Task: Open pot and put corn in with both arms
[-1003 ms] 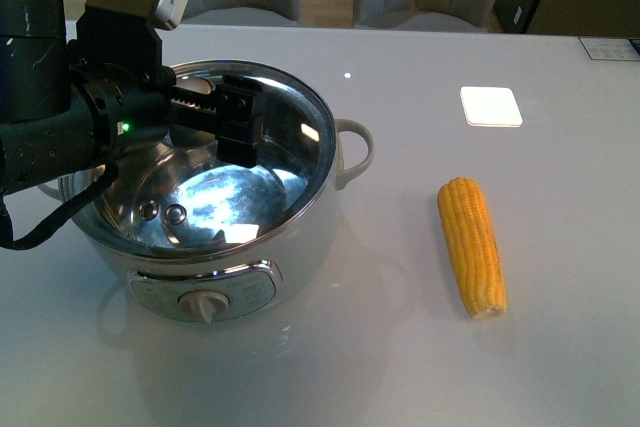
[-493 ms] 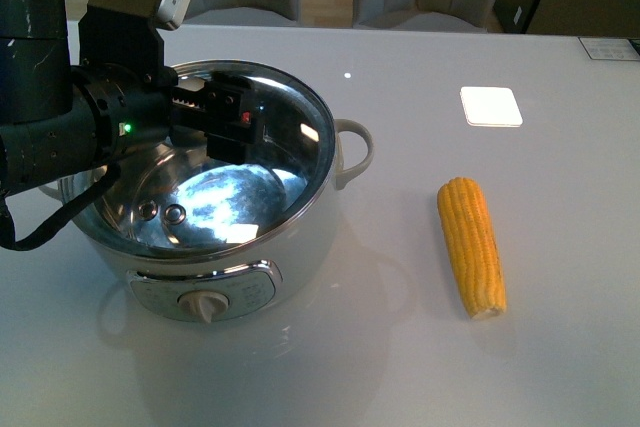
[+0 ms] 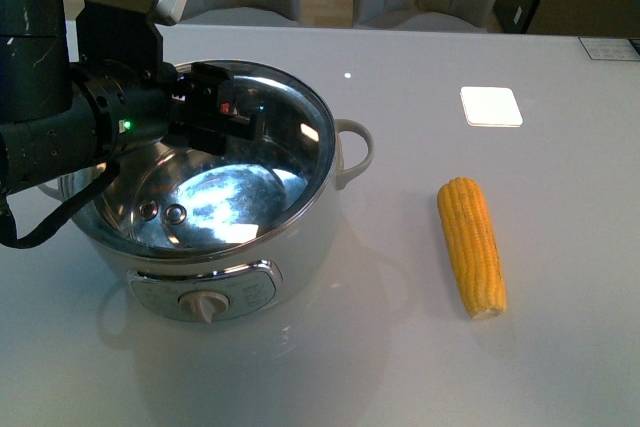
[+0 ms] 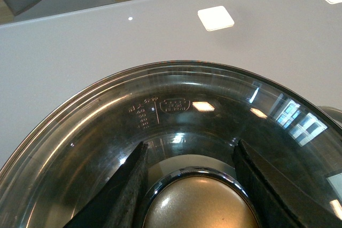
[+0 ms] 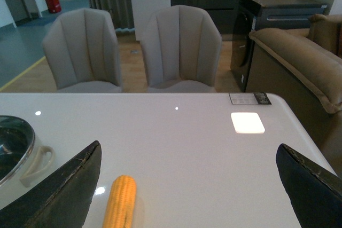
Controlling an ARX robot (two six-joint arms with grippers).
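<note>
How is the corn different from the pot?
The corn is long, yellow and bumpy; the pot is round, cream-white and smooth. The corn lies alone with nothing touching it; the pot has a glass lid over it, with the left gripper placed around the lid's knob. The corn is much smaller than the pot. Both sit on the white table.

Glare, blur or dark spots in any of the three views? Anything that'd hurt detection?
Front view: sharp, with a ceiling-light glare square on the table and blue-white reflections in the pot bowl; the corn is clean. Left wrist view: window reflections across the glass lid; the knob is very close and soft. Right wrist view: dim, the right gripper fingers are near-black, and the corn is bright and recognisable.
</note>
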